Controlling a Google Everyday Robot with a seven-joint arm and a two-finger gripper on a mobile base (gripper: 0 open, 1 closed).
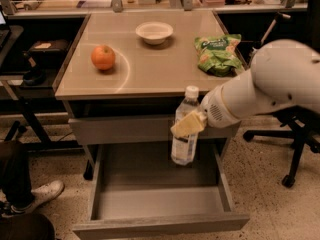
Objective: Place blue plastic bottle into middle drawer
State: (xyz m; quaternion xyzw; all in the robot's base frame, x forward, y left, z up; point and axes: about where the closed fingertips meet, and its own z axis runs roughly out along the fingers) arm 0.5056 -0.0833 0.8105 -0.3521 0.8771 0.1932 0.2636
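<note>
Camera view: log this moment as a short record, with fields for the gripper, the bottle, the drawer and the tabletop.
gripper: gripper at the front edge of the table, shut on the bottle
bottle: blue plastic bottle, upright, in the air above the drawer, not yet inside
drawer: middle drawer, pulled open, nothing seen inside
tabletop: orange fruit, white bowl, green snack bag

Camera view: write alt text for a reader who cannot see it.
The robot's gripper holds the blue plastic bottle upright over the open middle drawer, just in front of the table's front edge. On the tabletop sit an orange, a white bowl and a green snack bag.
</note>
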